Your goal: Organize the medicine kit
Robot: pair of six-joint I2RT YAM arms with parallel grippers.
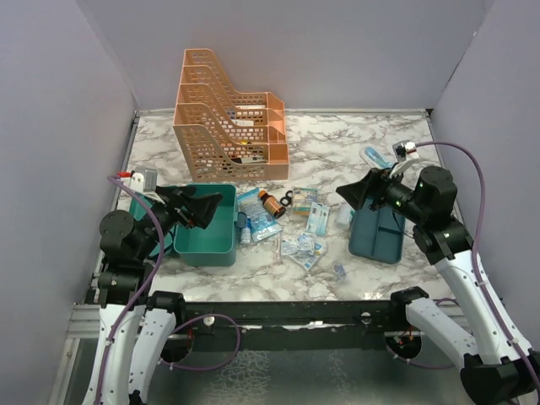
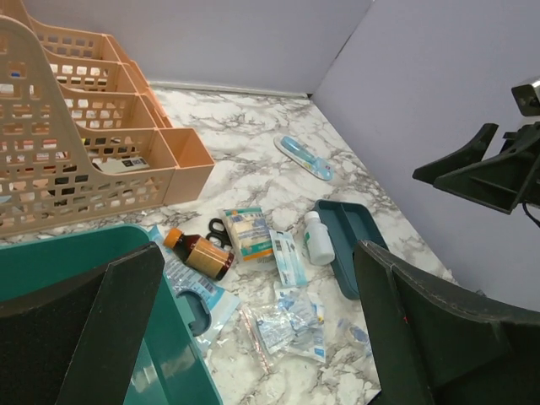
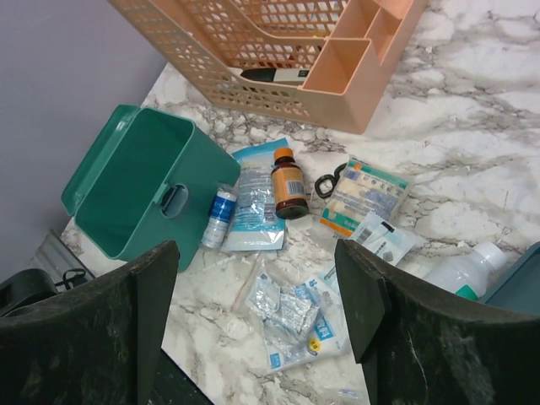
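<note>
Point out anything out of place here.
The medicine kit's box sits open and empty, its tray lies apart at the right, and a brown bottle and packets are strewn over the table between them.

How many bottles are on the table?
2. A brown bottle lies among the packets right of the teal box; a white bottle lies beside the teal tray. Others could be hidden in the orange rack.

1. An orange perforated file rack (image 1: 228, 118) with stepped tiers stands upper left of centre in the top view.
2. A flat white-and-dark item (image 3: 274, 74) lies in its lowest tier.
3. The marble-patterned tabletop (image 1: 354, 143) is enclosed by plain lilac walls (image 1: 337, 51).
</note>
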